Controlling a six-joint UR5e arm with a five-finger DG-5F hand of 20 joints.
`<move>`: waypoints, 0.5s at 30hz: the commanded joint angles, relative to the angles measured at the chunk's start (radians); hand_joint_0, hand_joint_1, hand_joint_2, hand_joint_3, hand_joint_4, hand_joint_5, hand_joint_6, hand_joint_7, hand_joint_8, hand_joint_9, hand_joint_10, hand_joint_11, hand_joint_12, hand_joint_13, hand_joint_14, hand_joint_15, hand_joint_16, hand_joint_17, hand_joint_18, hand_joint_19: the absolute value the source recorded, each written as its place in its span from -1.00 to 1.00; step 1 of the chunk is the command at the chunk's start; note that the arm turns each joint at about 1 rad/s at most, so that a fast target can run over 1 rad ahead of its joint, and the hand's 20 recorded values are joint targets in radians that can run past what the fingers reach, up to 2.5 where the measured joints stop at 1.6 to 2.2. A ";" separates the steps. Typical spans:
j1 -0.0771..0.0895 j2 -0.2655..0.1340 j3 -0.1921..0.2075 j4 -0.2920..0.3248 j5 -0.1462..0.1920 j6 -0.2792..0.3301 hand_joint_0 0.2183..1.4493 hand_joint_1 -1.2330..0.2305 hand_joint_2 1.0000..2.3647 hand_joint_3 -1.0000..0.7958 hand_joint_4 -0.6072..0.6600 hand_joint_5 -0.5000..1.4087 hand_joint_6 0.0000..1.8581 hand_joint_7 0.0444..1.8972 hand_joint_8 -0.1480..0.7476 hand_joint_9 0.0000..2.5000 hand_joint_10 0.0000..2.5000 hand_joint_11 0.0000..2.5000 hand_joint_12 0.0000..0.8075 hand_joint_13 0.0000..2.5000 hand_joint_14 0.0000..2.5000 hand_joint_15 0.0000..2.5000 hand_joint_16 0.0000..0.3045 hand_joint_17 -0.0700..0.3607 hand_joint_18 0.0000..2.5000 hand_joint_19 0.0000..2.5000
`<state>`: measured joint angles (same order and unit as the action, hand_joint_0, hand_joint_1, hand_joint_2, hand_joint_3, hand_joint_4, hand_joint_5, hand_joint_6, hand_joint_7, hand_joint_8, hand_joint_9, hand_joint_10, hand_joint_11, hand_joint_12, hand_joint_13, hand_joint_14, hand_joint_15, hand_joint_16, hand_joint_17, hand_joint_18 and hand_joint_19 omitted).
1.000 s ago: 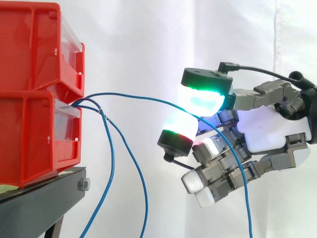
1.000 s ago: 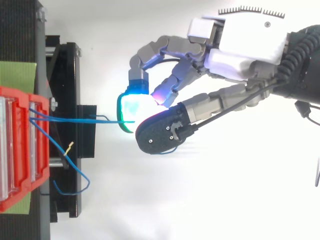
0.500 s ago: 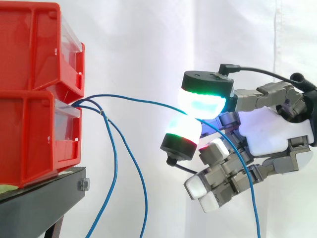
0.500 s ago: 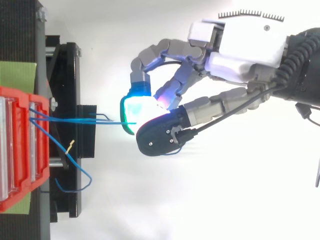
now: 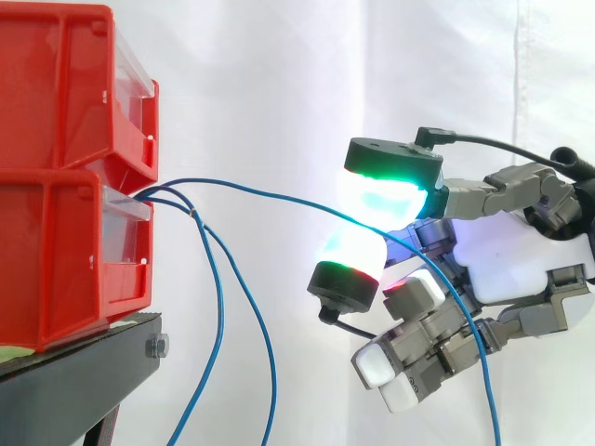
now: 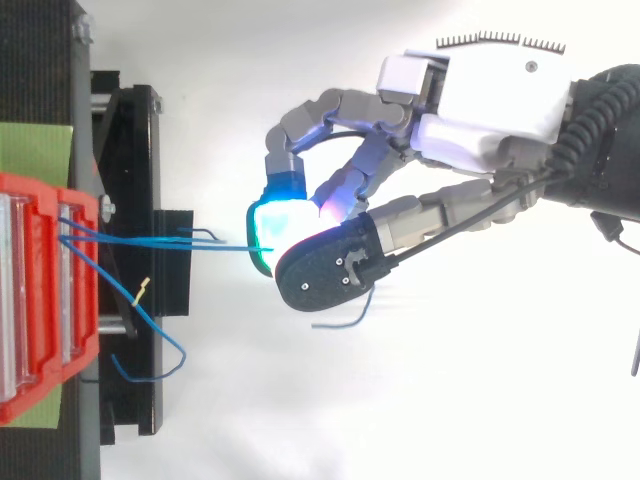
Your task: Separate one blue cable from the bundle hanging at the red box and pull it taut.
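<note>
Hand [image 5: 521, 260] still, pinching blue cable [image 5: 242, 185]; spare cables [image 5: 219, 311] dangle.

Two red bins [image 5: 56, 93]; three blue cables [image 5: 218, 316]; one black stand [image 5: 74, 381]; one hand [image 5: 530, 265].

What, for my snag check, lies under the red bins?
A black stand carries the red bins, a green sheet between them. Loose blue cables hang past its edge. The bins cover the sheet's middle and the stand's top.
</note>
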<state>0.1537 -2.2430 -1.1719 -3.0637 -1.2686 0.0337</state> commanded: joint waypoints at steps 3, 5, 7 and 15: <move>0.001 0.000 0.000 0.000 0.000 0.000 -0.40 -0.17 -0.99 -0.40 0.19 -0.64 -0.04 0.26 0.08 0.01 -0.98 -0.26 -0.17 -0.31 -0.99 -0.66 -0.71 -0.21 -0.46 -0.61; 0.000 0.000 0.000 0.000 0.000 0.000 -0.40 -0.18 -1.00 -0.43 0.18 -0.64 -0.04 0.25 0.08 0.02 -0.98 -0.25 -0.17 -0.31 -0.99 -0.65 -0.71 -0.21 -0.46 -0.61; 0.001 0.000 0.000 0.000 0.000 0.002 -0.42 -0.18 -1.00 -0.44 0.18 -0.64 -0.04 0.24 0.07 0.03 -0.98 -0.25 -0.17 -0.31 -0.99 -0.66 -0.71 -0.21 -0.46 -0.61; 0.001 -0.001 0.000 0.000 0.001 0.002 -0.36 -0.24 -0.99 -0.34 0.17 -0.63 -0.04 0.32 0.08 0.05 -0.98 -0.24 -0.18 -0.30 -0.99 -0.66 -0.72 -0.22 -0.46 -0.62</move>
<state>0.1545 -2.2429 -1.1720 -3.0633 -1.2673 0.0352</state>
